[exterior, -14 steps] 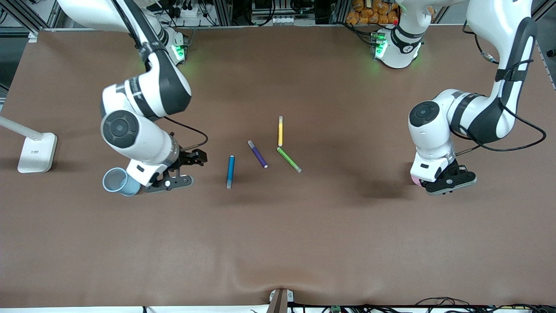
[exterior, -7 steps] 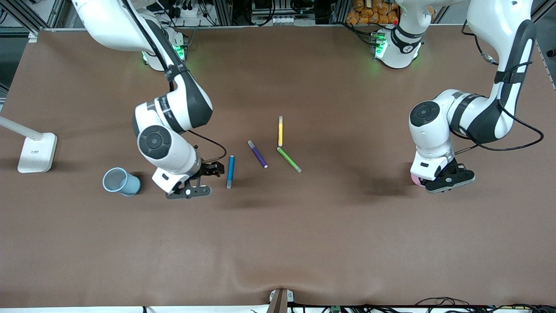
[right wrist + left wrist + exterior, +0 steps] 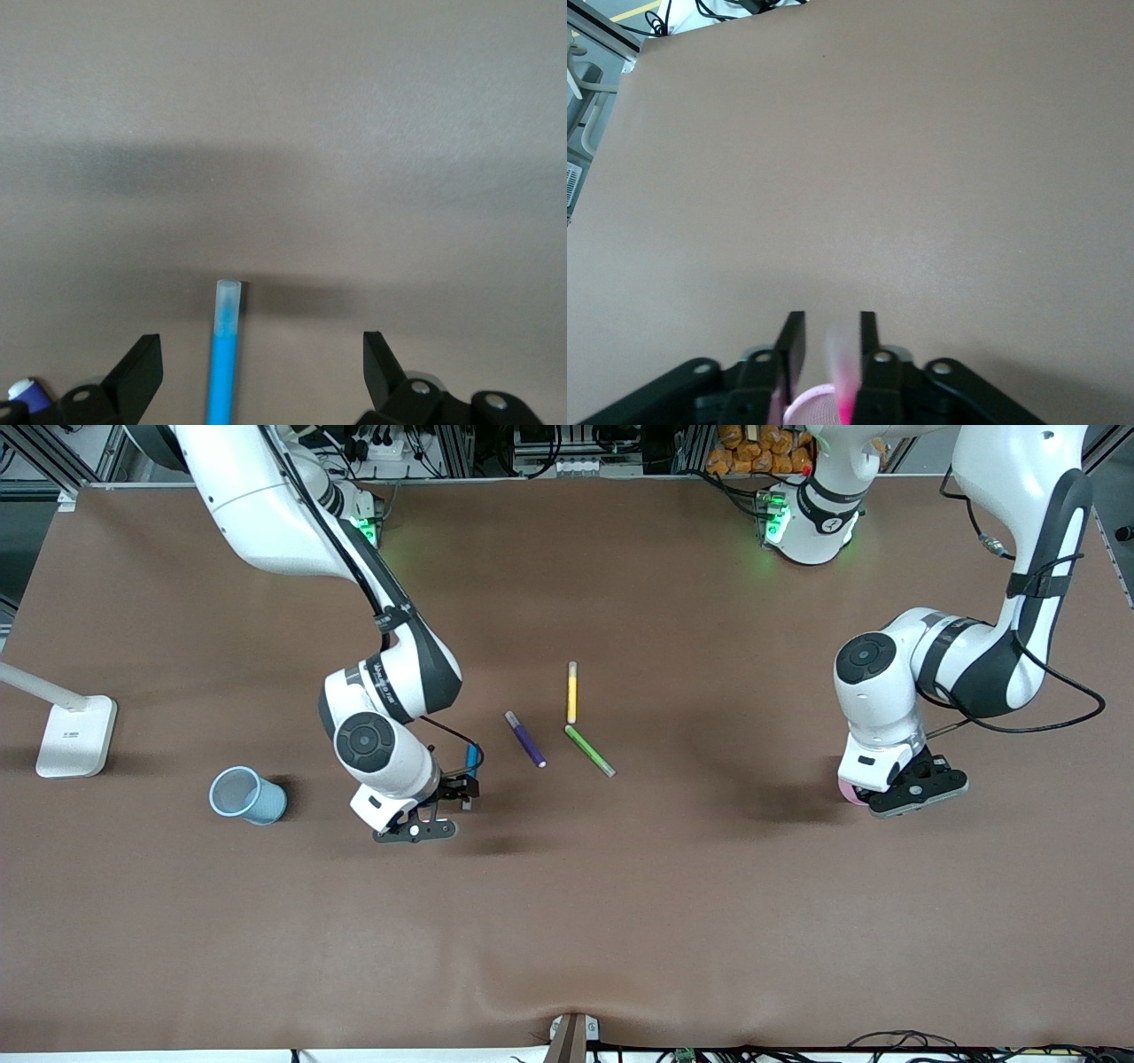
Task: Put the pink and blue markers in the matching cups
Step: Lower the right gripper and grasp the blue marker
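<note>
The blue marker [image 3: 472,760] lies on the table; in the right wrist view [image 3: 223,354] it lies between my fingers, grey cap end showing. My right gripper [image 3: 454,793] is open wide and low over it [image 3: 261,372], not touching. The light blue cup [image 3: 246,795] stands toward the right arm's end. My left gripper [image 3: 912,788] is over the pink cup [image 3: 848,791], fingers a little apart [image 3: 831,345]. The pink marker [image 3: 846,367] stands between them, leaning on one finger, its lower end in the pink cup [image 3: 806,409].
The purple marker [image 3: 525,739], the yellow marker [image 3: 572,691] and the green marker [image 3: 589,750] lie near mid-table, beside the blue marker. The purple marker's tip shows in the right wrist view [image 3: 19,390]. A white lamp base [image 3: 75,735] stands at the right arm's end.
My right arm has swung away from the blue cup to the blue marker and now straddles it, open. My left arm has barely moved.
</note>
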